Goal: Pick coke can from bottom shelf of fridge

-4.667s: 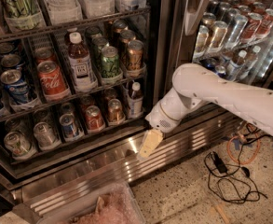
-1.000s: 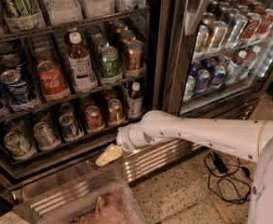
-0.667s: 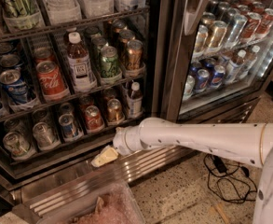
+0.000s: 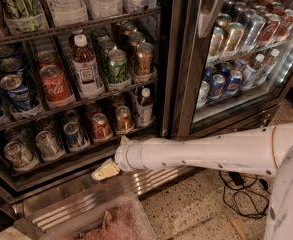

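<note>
The coke can (image 4: 100, 126) is a small red can standing upright in a lane on the bottom shelf (image 4: 61, 161), a dark wire rack inside the open fridge (image 4: 172, 59). A copper-orange can (image 4: 123, 118) stands to its right and a blue-and-silver can (image 4: 74, 134) to its left. My gripper (image 4: 105, 170) is a cream tip at the end of the white arm. It sits just in front of the shelf's front edge, below the coke can and slightly to its right. It holds nothing that I can see.
A larger red cola can (image 4: 56, 85), bottles and green cans fill the middle shelf. Silver cans (image 4: 46, 144) stand at the bottom left. The ribbed steel grille (image 4: 81, 196) runs below the gripper. A bin with pinkish plastic (image 4: 111, 224) sits on the floor. Cables (image 4: 241, 189) lie at the right.
The arm has swung left along the fridge front and dropped slightly. The gripper went from below the small bottle to below the red can. The cans have not moved.
</note>
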